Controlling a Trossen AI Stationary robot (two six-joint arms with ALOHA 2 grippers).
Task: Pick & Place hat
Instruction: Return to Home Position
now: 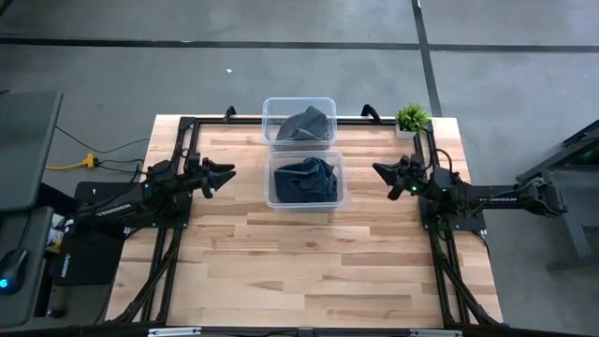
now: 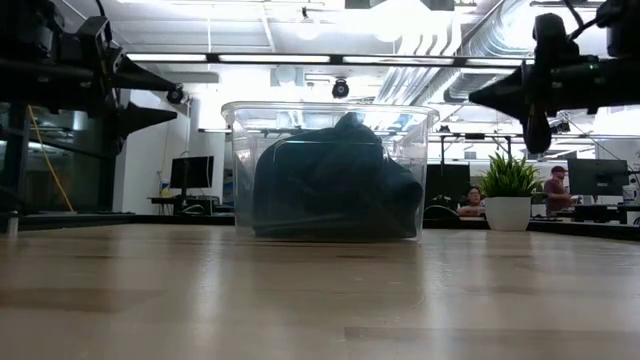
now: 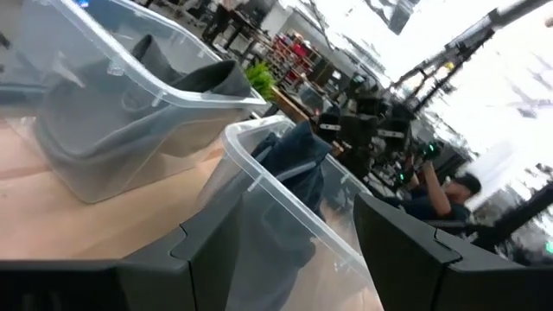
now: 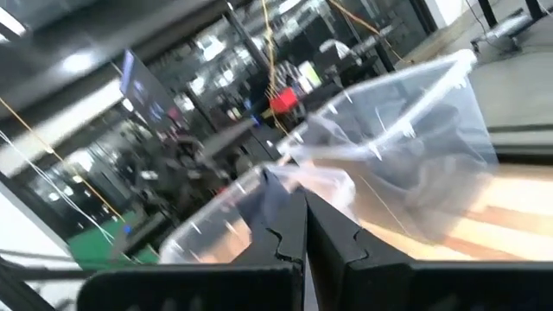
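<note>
The left tool (image 1: 225, 174) hangs released, fingers spread, left of centre in the overhead frame and raised off the bench (image 1: 309, 271). The right tool (image 1: 382, 171) faces it from right of centre, fingers clenched on nothing. Between them, mid-frame, the lower transparent bin (image 1: 270, 183) holds a heap of dark blue caps (image 1: 304, 180). Just above it in the frame, the upper bin (image 1: 265, 117) contains what appears to be a grey cap (image 1: 307, 124). A potted plant (image 1: 412, 117) stands at the bench's upper-right corner.
</note>
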